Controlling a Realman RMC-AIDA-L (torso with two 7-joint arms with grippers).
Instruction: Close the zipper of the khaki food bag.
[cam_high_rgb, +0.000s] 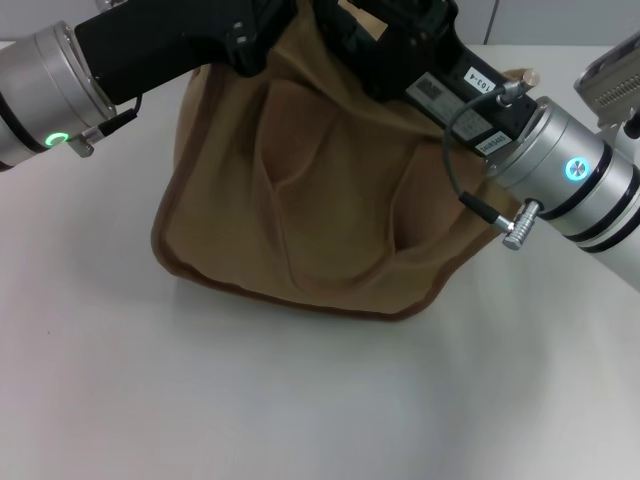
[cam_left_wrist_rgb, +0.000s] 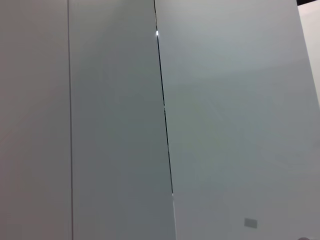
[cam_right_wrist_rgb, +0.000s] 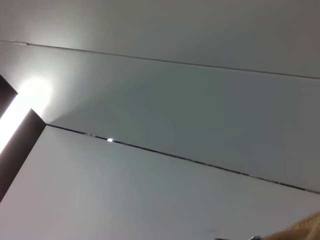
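Note:
The khaki food bag (cam_high_rgb: 330, 200) stands on the white table, its tan front creased and edged with darker brown piping along the base. My left gripper (cam_high_rgb: 262, 38) reaches in from the left to the bag's top left edge. From the right, my right gripper (cam_high_rgb: 395, 45) comes to the top edge near the middle. Both black gripper bodies cover the top of the bag, so the zipper is hidden. A sliver of khaki fabric (cam_right_wrist_rgb: 305, 227) shows at the border of the right wrist view. The left wrist view shows only wall.
The white table (cam_high_rgb: 300, 400) spreads in front of and beside the bag. Grey wall panels (cam_left_wrist_rgb: 225, 125) fill the left wrist view, and similar panels (cam_right_wrist_rgb: 175, 90) fill the right wrist view. A cable and plug (cam_high_rgb: 510, 225) hang from my right forearm beside the bag's right side.

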